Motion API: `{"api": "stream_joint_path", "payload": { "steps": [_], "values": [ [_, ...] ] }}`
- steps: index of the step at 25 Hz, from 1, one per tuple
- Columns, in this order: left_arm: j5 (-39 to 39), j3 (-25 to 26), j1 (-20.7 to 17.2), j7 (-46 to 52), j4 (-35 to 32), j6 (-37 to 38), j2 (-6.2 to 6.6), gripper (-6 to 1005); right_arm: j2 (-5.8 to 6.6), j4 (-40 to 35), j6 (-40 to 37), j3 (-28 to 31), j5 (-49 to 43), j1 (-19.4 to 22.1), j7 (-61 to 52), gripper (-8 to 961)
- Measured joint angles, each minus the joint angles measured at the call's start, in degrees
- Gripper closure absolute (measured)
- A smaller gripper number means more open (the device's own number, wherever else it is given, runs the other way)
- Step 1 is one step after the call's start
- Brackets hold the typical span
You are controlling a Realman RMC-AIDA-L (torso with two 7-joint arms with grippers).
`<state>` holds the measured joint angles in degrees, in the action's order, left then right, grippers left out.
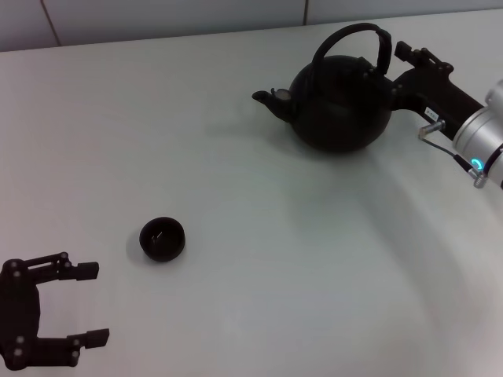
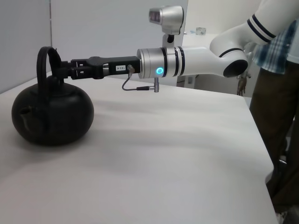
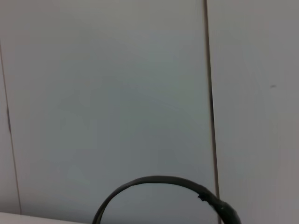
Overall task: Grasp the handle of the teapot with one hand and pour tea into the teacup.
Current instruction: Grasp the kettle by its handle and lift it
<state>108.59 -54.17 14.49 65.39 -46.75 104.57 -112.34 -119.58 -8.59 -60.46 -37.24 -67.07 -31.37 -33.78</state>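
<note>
Teapot [image 1: 339,102] spout points toward robot's left.

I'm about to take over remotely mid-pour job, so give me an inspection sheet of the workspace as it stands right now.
Surface: white table, no spills seen.
Teapot: upright at the far right, spout pointing toward the robot's left.
Handle: arched upright over the pot.
Teacup: upright, near left, far from the teapot.
Clutter: nothing seen.
Right gripper: at the handle's thick side; grip cannot be confirmed.
Left gripper: open, parked near left, beside the teacup and apart from it.
Cables: thin cable looping under the right wrist.
Surroundings: panelled wall behind; a person standing at the table edge.
</note>
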Motion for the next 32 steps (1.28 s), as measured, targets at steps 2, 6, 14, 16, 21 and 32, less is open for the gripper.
{"api": "stream_joint_path", "payload": {
  "steps": [2, 6, 14, 16, 21, 32],
  "values": [
    [0.06, 0.37, 0.0, 0.0, -0.01, 0.0, 0.06, 162, -0.01, 0.6, 0.72, 0.0, 0.38, -0.59, 0.0, 202],
    [0.1, 0.6, -0.16, -0.23, -0.01, 0.0, 0.23, 162, -0.03, 1.36, 1.01, -0.01, 3.3, -1.05, 0.32, 202],
    [0.13, 0.59, -0.3, -0.26, -0.01, 0.02, 0.4, 163, -0.03, 1.47, 1.18, -0.07, 4.33, -0.75, 0.31, 201],
    [0.13, 0.58, -0.22, -0.26, -0.01, 0.01, 0.4, 163, -0.03, 1.47, 1.35, -0.05, 4.35, -0.77, 0.24, 201],
    [0.13, 0.56, -0.26, -0.42, -0.01, 0.0, 0.38, 162, -0.03, 1.37, 2.38, 0.21, 4.41, -1.11, 0.03, 201],
    [0.13, 1.02, -0.72, -0.55, -0.01, 0.02, -0.03, 163, 0.05, 1.26, 4.4, 0.52, 4.5, -2.19, -0.04, 209]
  ]
}}
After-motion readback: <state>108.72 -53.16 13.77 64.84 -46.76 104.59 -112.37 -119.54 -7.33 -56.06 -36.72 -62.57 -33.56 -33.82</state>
